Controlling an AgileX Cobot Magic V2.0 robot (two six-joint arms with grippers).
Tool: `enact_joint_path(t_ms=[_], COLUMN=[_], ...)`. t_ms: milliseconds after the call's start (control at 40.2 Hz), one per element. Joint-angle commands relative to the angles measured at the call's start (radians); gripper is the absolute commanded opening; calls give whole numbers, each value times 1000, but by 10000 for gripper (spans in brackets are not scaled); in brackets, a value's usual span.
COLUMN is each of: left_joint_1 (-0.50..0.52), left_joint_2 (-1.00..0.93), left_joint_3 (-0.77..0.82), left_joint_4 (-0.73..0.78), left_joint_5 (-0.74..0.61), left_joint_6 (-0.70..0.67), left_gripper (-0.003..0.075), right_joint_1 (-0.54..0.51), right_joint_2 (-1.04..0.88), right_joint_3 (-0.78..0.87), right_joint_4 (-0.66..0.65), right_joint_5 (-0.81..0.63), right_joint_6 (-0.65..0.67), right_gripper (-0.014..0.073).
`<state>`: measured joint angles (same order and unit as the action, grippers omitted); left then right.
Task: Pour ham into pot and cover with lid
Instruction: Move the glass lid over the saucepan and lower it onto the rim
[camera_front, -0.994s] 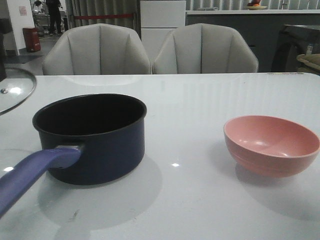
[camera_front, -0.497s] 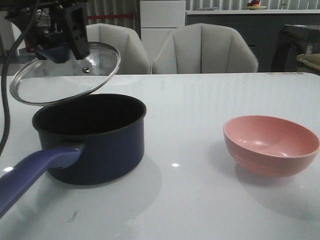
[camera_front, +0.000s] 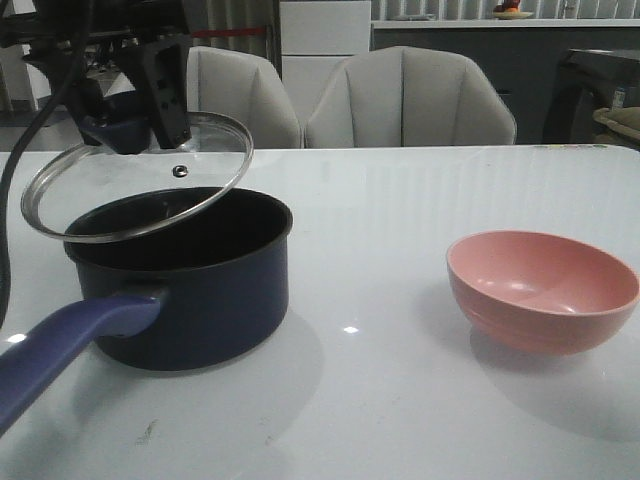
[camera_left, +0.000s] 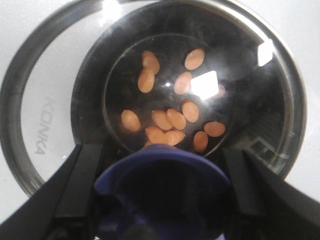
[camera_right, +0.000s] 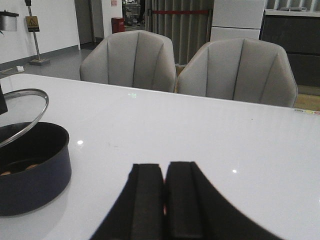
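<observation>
Now the lid (camera_front: 135, 180) has been lowered closer over the pot (camera_front: 185, 280), tilted, its knob clamped in the left claw (camera_front: 125, 125). Ham (camera_left: 170, 120) is already seen inside; only seating remains. The right claw (camera_right: 164, 200) is held together, idle.

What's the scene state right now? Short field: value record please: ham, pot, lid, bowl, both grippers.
ham: orange-pink slices lying on the pot floor, seen through the glass
pot: navy saucepan on the white table, handle toward the camera
lid: glass lid tilted above the pot, not yet seated on the rim
left gripper: clamped on the lid's blue knob
right gripper: fingers together, holding nothing, high over the table
bowl: pink bowl empty, right of the pot
</observation>
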<state>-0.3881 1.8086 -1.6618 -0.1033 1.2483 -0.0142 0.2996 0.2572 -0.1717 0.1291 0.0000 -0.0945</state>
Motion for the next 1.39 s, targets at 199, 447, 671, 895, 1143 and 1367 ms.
enact_joint_path(t_ms=[199,447,671,895,1143,1367], left_joint_1=[-9,-9,-9,-9,-9,-9], left_joint_2=[-28,-8,-6,-6,13,41], left_joint_3=[-28,-28,-36,-36,-36,-38], left_joint_4=[-62,-89,-109,-123,-130,-128], left_joint_5=[40,40,28,28,21,25], left_joint_6=[0,0,2,7,14,14], left_gripper=[137,137,138,138,168,353], right_joint_1=[0,0,0,0,0,0], right_joint_2=[6,6,6,6,6,6], right_joint_3=[-27,-27,-27,-27,-27,-27], right_joint_4=[-2,-2,-2,-2,-2,-2], right_joint_5=[-68,-68,-68,-68,-68,-68], right_joint_6=[-14,-14,-14,-14,-14,-14], right_gripper=[149,149,149,149,149,149])
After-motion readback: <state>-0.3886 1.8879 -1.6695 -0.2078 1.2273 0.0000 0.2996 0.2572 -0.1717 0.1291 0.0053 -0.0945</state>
